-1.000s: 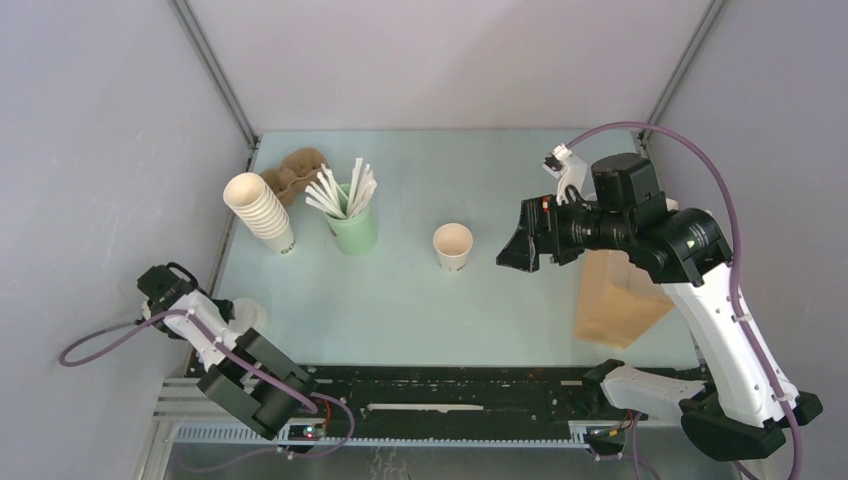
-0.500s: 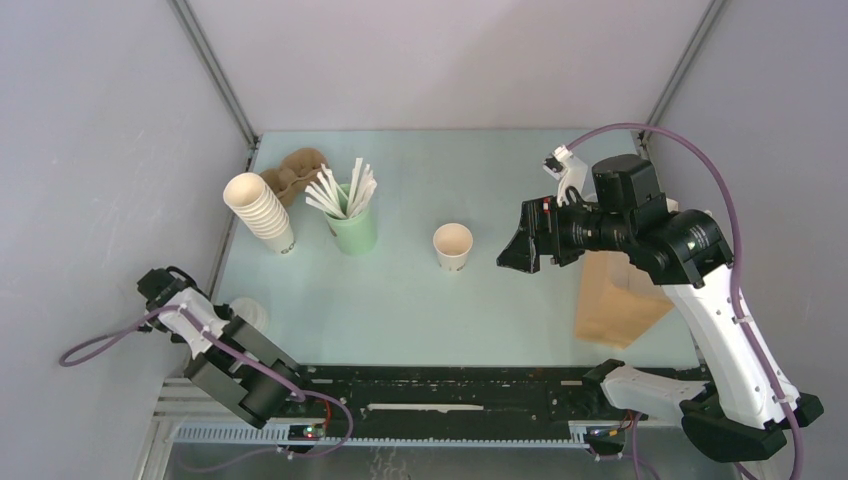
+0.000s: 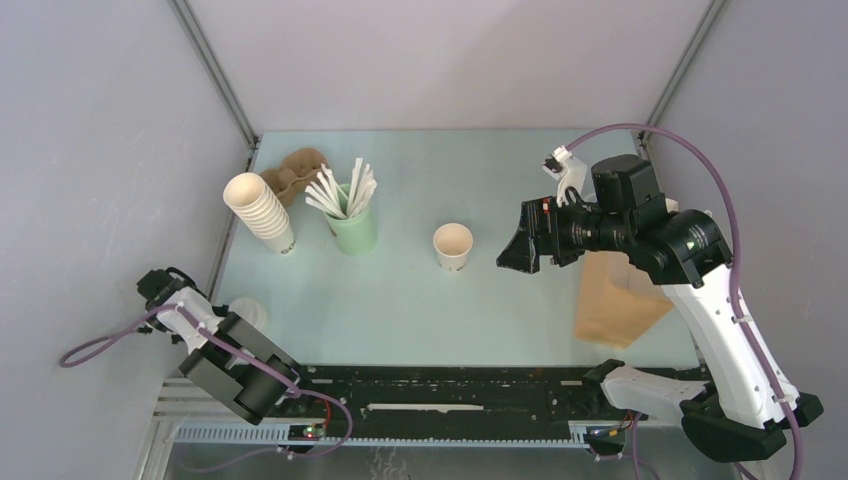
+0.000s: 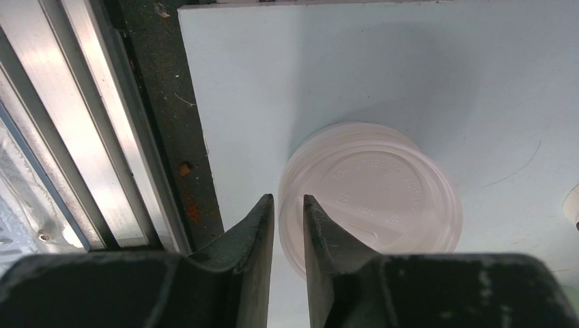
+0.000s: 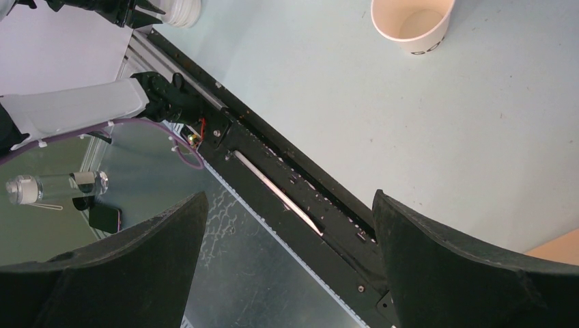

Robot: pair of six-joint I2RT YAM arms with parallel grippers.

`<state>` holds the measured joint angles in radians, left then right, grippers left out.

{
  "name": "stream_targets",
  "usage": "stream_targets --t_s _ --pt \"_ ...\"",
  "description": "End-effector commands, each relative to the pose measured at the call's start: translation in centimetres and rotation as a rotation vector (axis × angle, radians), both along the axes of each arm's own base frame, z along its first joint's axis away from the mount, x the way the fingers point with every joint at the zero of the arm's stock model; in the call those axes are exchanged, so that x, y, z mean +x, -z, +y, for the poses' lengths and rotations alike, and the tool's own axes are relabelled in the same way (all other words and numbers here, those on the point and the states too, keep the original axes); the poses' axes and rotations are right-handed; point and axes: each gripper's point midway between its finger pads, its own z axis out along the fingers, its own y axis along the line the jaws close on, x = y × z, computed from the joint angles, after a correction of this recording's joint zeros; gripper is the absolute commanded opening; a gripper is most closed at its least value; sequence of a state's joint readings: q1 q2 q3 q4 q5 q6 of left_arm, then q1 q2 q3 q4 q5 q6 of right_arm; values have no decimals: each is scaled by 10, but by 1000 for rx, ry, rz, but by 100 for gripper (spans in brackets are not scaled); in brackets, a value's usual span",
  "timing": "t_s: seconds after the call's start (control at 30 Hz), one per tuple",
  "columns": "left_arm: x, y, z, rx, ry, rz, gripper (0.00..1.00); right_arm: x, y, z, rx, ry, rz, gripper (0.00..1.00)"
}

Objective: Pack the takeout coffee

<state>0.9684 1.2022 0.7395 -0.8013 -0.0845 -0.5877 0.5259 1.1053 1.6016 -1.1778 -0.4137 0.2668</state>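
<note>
On the pale green table (image 3: 400, 320), a brown paper bag (image 3: 615, 300) lies beneath the right gripper (image 5: 288, 198), which gapes wide and empty. The cream paper cup (image 3: 453, 243) stands open mid-table, with room all round. Lidding seems in hand: the left gripper (image 4: 289, 198), jaws narrow, straddles the round white lid (image 4: 375, 184) at the table's near-left edge; whether it grips cannot be told. Next, a clean lift.

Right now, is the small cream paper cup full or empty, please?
Empty: the small cream paper cup shows its bare inside bottom, with no lid on.
</note>
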Motion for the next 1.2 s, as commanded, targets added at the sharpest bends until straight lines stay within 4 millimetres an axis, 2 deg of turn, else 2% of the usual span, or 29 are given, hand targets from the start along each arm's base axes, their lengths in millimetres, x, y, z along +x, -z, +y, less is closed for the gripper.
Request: stream_targets --t_s 0.0,0.37,0.77,0.93,1.17 --pt "-3 2 5 12 -26 6 25 1 -6 1 18 -15 -42 99" --pt "-4 4 5 3 -32 18 23 1 -6 1 19 -16 -44 99" --pt "-2 7 4 -7 -22 14 13 1 -6 1 23 -14 -42 99" --pt "-3 5 3 -3 -21 14 7 0 -6 1 23 -14 -43 99" --pt "-5 -9 4 31 -24 4 0 0 -5 2 24 -16 -41 99"
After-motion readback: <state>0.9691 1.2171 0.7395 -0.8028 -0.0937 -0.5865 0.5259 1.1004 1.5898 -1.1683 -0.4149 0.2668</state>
